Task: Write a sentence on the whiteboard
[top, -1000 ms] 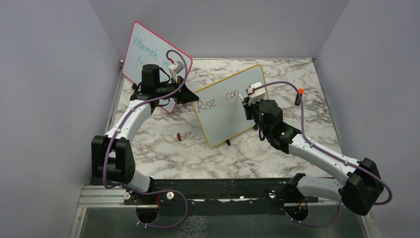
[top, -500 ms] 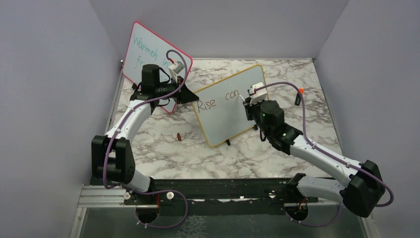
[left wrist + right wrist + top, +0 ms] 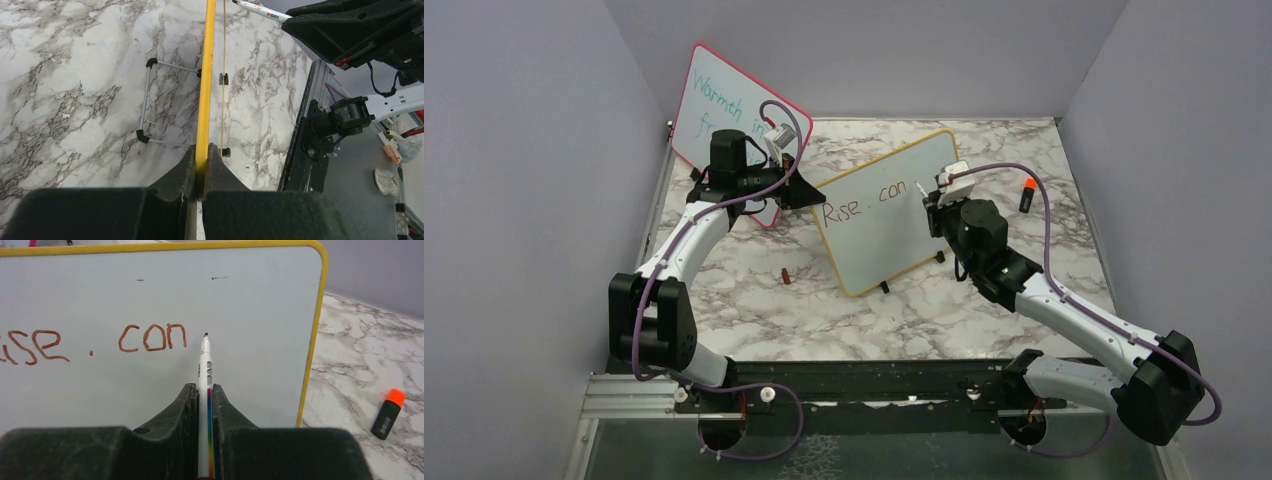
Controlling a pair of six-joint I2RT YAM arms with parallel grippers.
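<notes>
Rightward, bare whiteboard point(image 3: 260, 315) lies between marker point(image 3: 203, 375) tip and its edge

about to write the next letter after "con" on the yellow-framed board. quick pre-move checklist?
1. Left gripper clamps the whiteboard by its yellow edge: ok.
2. Right gripper is shut on the marker, which is held straight: ok.
3. Marker tip sits just right of the sentence, level with "con": ok.
4. Tip touching the board surface: cannot tell.
5. Bare white space right of the tip for more letters: ok, likely enough but not roomy.
6. Orange-capped marker lies on the table beyond the board's right edge, out of the stroke path: ok.
</notes>
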